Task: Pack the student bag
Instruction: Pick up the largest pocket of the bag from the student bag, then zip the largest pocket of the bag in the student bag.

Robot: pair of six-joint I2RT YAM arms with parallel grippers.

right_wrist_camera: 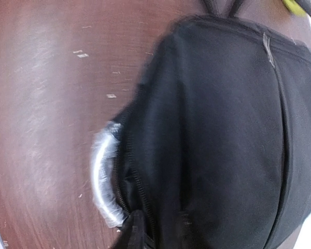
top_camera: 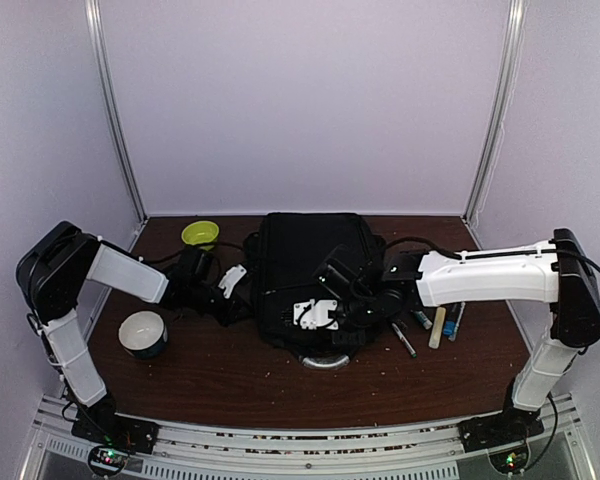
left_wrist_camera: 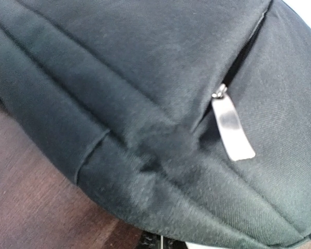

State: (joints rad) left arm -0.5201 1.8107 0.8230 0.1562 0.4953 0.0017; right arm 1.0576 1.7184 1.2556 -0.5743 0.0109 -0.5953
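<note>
Quickly, left to right: near-left on the table [top_camera: 230,385] sits a white bowl [top_camera: 143,333] with a dark outside; far-left a green bowl [top_camera: 200,233], both empty-looking, both apart from the bag; left gripper [top_camera: 238,288] is right at the left edge of the student bag [top_camera: 310,260], jaws closed; fingers not visible in the left wrist view, so I cannot tell whether they pinch fabric, though the cloth looks bunched close to the lens; same view shows a silver zipper pull [left_wrist_camera: 232,129] lying flat on the black fabric, with a dark slit running up from it that is too unclear to call open.

Student bag lies flat mid-table, front up, its grey handle [top_camera: 325,358] at the near edge; the right wrist view shows that handle resting on the wood with a zipper track beside it.

Right gripper [top_camera: 318,315] hangs over the near part of the bag; jaws partly open, nothing seen held.

Right of the bag, pens and markers [top_camera: 435,322] lie loose on the table, just beside it.

Progress, my judgement: early; nothing visibly packed; opening a compartment seems the step in hand; pens left to load, then zip shut.
</note>
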